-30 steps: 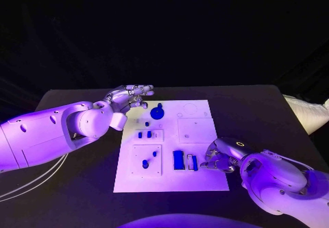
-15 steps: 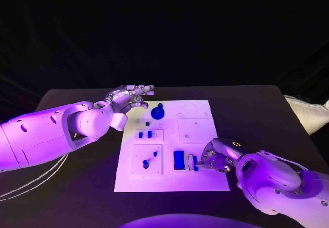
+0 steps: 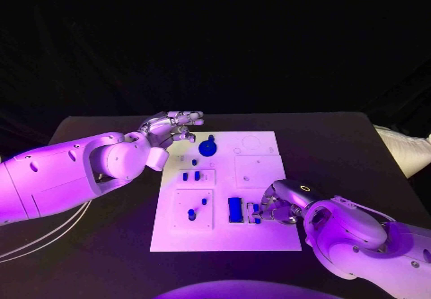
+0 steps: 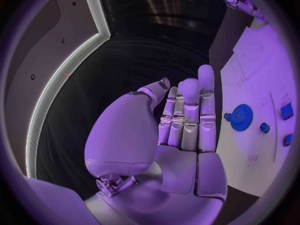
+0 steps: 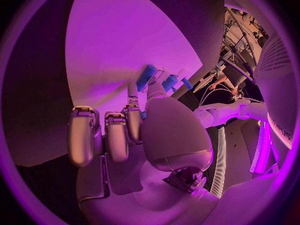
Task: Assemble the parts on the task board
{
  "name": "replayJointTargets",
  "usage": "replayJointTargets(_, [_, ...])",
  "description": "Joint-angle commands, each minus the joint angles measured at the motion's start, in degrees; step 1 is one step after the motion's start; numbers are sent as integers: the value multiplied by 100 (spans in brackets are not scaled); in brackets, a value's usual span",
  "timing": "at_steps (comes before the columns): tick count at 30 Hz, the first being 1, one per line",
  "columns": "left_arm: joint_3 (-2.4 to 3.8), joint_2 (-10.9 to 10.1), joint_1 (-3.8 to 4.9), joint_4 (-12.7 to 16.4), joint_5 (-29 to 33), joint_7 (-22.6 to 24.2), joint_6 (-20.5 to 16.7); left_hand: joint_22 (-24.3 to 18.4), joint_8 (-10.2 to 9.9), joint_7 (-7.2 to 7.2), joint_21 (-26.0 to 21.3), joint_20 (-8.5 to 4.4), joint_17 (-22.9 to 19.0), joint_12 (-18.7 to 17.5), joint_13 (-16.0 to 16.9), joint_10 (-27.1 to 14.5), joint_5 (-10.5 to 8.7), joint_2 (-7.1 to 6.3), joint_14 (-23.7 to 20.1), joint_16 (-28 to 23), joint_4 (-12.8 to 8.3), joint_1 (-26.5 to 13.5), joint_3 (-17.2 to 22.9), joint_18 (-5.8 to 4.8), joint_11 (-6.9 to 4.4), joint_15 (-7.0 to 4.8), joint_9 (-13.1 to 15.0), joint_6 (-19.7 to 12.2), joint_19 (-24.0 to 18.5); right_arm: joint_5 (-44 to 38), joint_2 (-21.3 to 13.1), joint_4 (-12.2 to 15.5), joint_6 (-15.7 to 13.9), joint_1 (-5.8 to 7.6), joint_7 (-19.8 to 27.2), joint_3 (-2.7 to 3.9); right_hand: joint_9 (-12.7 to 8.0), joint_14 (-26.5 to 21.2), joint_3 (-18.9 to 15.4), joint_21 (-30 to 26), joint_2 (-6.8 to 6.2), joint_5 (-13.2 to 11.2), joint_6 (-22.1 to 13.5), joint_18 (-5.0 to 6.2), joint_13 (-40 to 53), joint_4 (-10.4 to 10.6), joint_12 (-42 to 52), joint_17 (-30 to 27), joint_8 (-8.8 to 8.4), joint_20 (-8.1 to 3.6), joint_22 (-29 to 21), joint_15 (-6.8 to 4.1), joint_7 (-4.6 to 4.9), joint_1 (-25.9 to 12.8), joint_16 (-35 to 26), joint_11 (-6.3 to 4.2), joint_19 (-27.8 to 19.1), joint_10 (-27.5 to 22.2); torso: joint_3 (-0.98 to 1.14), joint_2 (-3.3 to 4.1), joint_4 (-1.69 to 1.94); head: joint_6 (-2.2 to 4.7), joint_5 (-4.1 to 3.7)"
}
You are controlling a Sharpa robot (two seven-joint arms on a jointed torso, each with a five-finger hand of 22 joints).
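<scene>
The white task board [image 3: 260,240] lies in the middle of the black table. A blue gear [image 3: 207,148] stands near its far edge, also seen from the left wrist as the gear [image 4: 240,117]. Small blue parts [image 3: 189,177] sit below it, and a larger blue block [image 3: 234,209] stands near the front. My left hand [image 3: 170,128] hovers over the board's far left corner, fingers straight and empty [image 4: 184,125]. My right hand [image 3: 276,208] is at the narrow blue part [image 3: 255,214] beside the block, fingers curled [image 5: 125,130] with their tips at a blue bar [image 5: 147,77]. Whether it grips the part is hidden.
Two more blue parts [image 3: 196,208] stand in the front left sub-plate. A blank square sub-plate [image 3: 258,169] lies right of centre on the board. Bare black table [image 3: 341,143] surrounds the board on all sides.
My right hand has slid left across the board's edge until its fingertips reach the narrow blue part. The left hand has stayed in place.
</scene>
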Motion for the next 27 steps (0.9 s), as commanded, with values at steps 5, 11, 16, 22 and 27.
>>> replayJointTargets(5, [3, 0, 3, 20, -13, 19, 101, -6, 15, 11, -31, 18, -6, 32, 1, -50, 25, 39, -27, 24, -15, 1, -22, 67, 5, 6, 5, -30, 24, -139, 39, -43, 173, -9, -33, -6, 60, 528, 55, 21, 38, -97, 23, -35, -381, -149, -40, 1186, 45, -48, 74, -63, -25, 278, 24, -163, 108, 198, 3, -3, -8, -4, 13])
replayJointTargets(11, [3, 0, 3, 21, -13, 18, 102, -6, 15, 11, -31, 18, -6, 32, 1, -50, 25, 39, -27, 24, -15, 1, -22, 67, 5, 6, 5, -30, 24, -213, 36, -51, 207, -9, -37, -6, 133, 529, 206, 18, 111, -505, 4, -36, -382, -302, -58, 1190, 40, -66, 76, -78, -38, 520, 25, -178, 108, 202, 5, -3, -7, -4, 18])
replayJointTargets(16, [3, -4, 3, 20, -13, 18, 101, -6, 15, 11, -31, 18, -6, 32, 1, -50, 25, 39, -27, 24, -15, 1, -22, 67, 5, 6, 5, -30, 24, -266, 5, -43, 211, -9, -40, -6, 185, 530, 327, 17, 140, -838, -7, -37, -379, -362, -68, 1194, 30, -70, 81, -79, -38, 592, 26, -178, 109, 204, 6, -3, -10, -2, 19])
replayJointTargets(22, [3, -8, 3, 17, -14, 17, 104, -6, 15, 11, -31, 18, -6, 32, 1, -50, 25, 39, -27, 24, -15, 1, -22, 67, 5, 6, 5, -30, 24, -286, -41, -24, 205, -9, -40, -5, 206, 531, 354, 18, 134, -924, -9, -38, -378, -347, -71, 1197, 26, -69, 85, -76, -31, 555, 27, -173, 110, 207, 8, -2, -10, 1, 22])
replayJointTargets(27, [3, -10, 3, 17, -19, 17, 106, -6, 15, 11, -31, 18, -6, 32, 1, -50, 25, 39, -27, 24, -15, 1, -22, 67, 5, 6, 5, -30, 24, -289, -64, -19, 210, -9, -38, -4, 215, 530, 360, 17, 129, -948, -9, -38, -379, -331, -76, 1195, 25, -67, 85, -73, -28, 525, 26, -170, 110, 207, 6, 0, -9, 3, 20])
